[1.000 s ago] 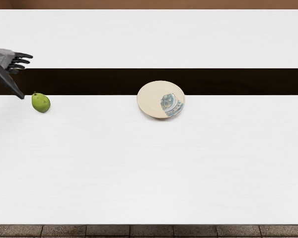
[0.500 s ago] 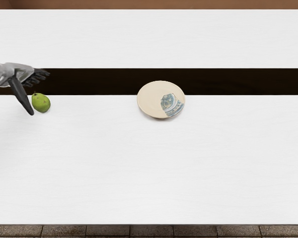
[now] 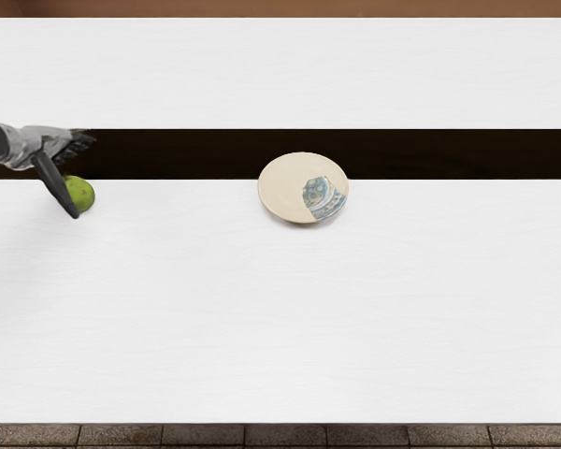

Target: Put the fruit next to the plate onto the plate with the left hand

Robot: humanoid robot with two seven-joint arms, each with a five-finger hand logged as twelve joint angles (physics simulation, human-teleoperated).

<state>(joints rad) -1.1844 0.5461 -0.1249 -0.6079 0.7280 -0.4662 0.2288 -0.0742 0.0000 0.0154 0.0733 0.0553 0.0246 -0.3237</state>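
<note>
Left hand (image 3: pixel 47 150): enters from the picture's left edge, set over the fruit. The dark thumb (image 3: pixel 62 190) slants down across the fruit's left side and the fingers (image 3: pixel 78 142) reach out behind it. They are spread, not clamped on anything.
Right hand: not in view.
Green fruit (image 3: pixel 83 194): lies on the desk (image 3: pixel 280 309) at far left, well apart from the plate and partly hidden by the thumb. It is probably a pear, though too little shows to be sure.
Contact: I cannot tell whether the thumb touches the skin or only passes in front of it.
Plate (image 3: pixel 279 182): cream with a blue-patterned patch on its right half. It holds nothing.
Step in hand: closing on the fruit. In my judgement the fingers should come down behind it and meet the thumb evenly, so that the round body is cupped and not squeezed out sideways.
Edges: the fruit sits just beside the dark gap (image 3: pixel 402 154) behind the near desk surface. A push from the thumb side could roll it over that edge.
Open room: the desk between fruit and plate is bare, so a low, straight carry to the right looks free.
</note>
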